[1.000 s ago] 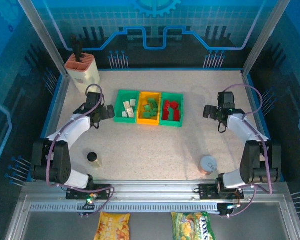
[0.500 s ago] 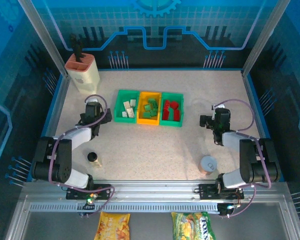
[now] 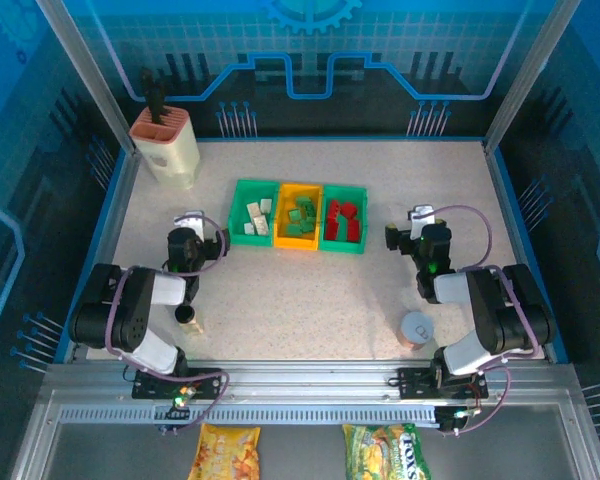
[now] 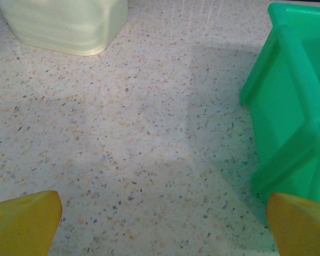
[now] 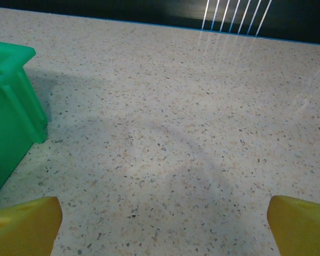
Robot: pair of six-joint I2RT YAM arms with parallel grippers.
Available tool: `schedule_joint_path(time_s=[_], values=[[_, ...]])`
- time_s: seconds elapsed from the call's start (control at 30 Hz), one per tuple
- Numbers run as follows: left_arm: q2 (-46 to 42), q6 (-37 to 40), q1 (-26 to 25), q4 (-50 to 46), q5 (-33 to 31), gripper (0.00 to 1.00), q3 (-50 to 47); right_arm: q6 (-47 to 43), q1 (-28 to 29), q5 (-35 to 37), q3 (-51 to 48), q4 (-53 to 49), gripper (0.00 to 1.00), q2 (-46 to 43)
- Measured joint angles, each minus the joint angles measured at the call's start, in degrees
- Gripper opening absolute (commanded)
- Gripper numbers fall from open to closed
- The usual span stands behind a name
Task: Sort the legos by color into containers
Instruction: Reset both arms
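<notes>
The left hand (image 4: 162, 226) and right hand (image 5: 162, 224) stand wide open, empty, flanking the containers (image 3: 298, 246) on the tabletop (image 3: 310, 300); the legos (image 3: 301, 219) lie inside, apart from both hands.

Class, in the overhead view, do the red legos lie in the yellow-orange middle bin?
No, the red legos lie in the right-hand green bin.
</notes>
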Motion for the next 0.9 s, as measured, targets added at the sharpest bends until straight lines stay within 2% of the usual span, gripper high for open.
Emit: schedule_joint_path(time_s=[0.9], values=[[0.0, 0.4, 0.0, 3.6, 1.7, 0.99, 0.2, 0.0, -0.5, -1.9, 0.0, 0.3, 1.00, 0.0]])
